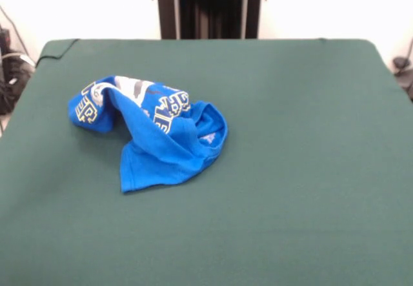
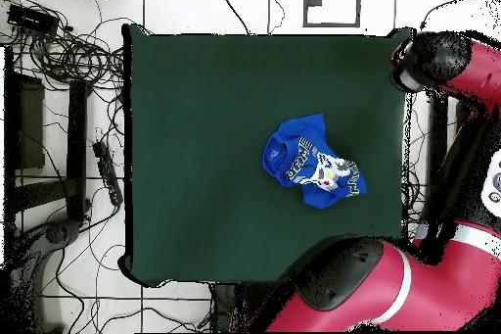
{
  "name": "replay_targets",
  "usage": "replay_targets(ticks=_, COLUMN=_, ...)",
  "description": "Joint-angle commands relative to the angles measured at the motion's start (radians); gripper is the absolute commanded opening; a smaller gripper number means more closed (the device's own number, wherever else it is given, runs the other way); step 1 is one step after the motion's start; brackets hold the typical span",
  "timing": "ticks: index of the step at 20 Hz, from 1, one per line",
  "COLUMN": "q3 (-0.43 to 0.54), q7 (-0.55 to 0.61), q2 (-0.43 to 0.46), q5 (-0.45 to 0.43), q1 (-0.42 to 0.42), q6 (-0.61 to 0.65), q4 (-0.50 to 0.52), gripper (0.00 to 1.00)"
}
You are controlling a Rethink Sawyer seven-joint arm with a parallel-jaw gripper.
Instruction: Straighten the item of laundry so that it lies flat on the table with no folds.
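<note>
The item of laundry [image 1: 158, 137] is a bright blue T-shirt with white lettering. It lies crumpled in a heap left of centre on the dark green table [image 1: 290, 170], with folds bunched up and one flat flap towards the near side. In the overhead view the item of laundry [image 2: 311, 161] sits right of the table's [image 2: 196, 154] middle. The red and black arm [image 2: 460, 66] is drawn back along the table's right edge, well away from the shirt. I cannot make out the gripper in either view.
The robot's black pedestal [image 1: 210, 5] stands behind the far edge. Cables [image 2: 68, 56] and a power strip [image 2: 106, 168] lie on the floor left of the table in the overhead view. Green cloth surrounds the shirt on all sides.
</note>
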Motion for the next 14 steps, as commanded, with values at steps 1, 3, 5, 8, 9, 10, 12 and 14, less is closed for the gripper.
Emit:
replay_targets(ticks=1, q3=0.124, q7=-0.065, q2=0.041, q5=0.116, q1=0.046, q6=0.484, q4=0.001, gripper=1.0)
replay_targets(ticks=3, q3=0.131, q7=-0.095, q2=0.058, q5=0.115, q1=0.043, q6=0.569, q4=-0.052, gripper=1.0)
replay_targets(ticks=5, q3=0.14, q7=-0.109, q2=0.07, q5=0.11, q1=0.042, q6=0.628, q4=-0.097, gripper=1.0)
replay_targets(ticks=8, q3=0.157, q7=-0.108, q2=0.07, q5=0.115, q1=0.038, q6=0.749, q4=-0.123, gripper=1.0)
replay_targets(ticks=9, q3=0.16, q7=-0.101, q2=0.066, q5=0.121, q1=0.037, q6=0.786, q4=-0.117, gripper=1.0)
replay_targets(ticks=10, q3=0.167, q7=-0.095, q2=0.067, q5=0.122, q1=0.037, q6=0.813, q4=-0.123, gripper=1.0)
replay_targets(ticks=12, q3=0.171, q7=-0.084, q2=0.067, q5=0.132, q1=0.038, q6=0.855, q4=-0.12, gripper=1.0)
replay_targets(ticks=14, q3=0.175, q7=-0.08, q2=0.073, q5=0.139, q1=0.037, q6=0.884, q4=-0.119, gripper=1.0)
